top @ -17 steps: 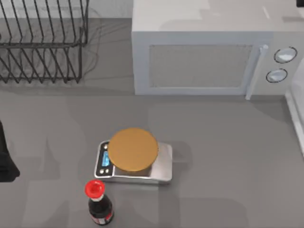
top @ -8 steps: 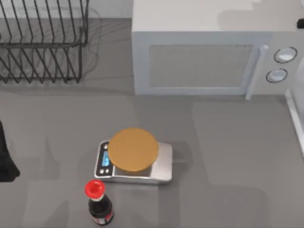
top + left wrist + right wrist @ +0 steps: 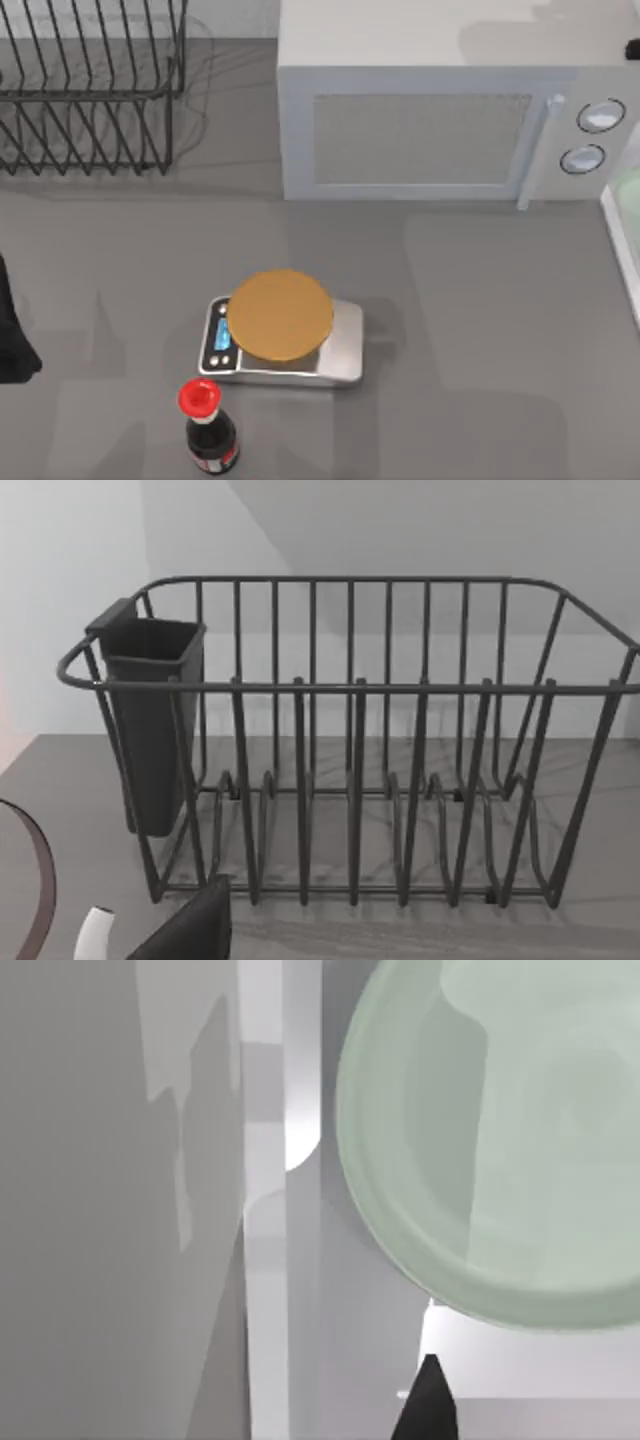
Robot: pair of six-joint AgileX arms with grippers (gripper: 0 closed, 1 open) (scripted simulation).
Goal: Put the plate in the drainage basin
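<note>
Plate (image 3: 500,1140) now shows mint at the top view's right edge, apparently inside the drainage basin (image 3: 617,240); jaw state cannot be told.

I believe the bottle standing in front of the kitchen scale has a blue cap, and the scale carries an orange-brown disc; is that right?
Not quite: the cap is red, not blue. The top view shows the bottle with its red cap in front of the kitchen scale, which does carry the orange-brown disc.
</note>
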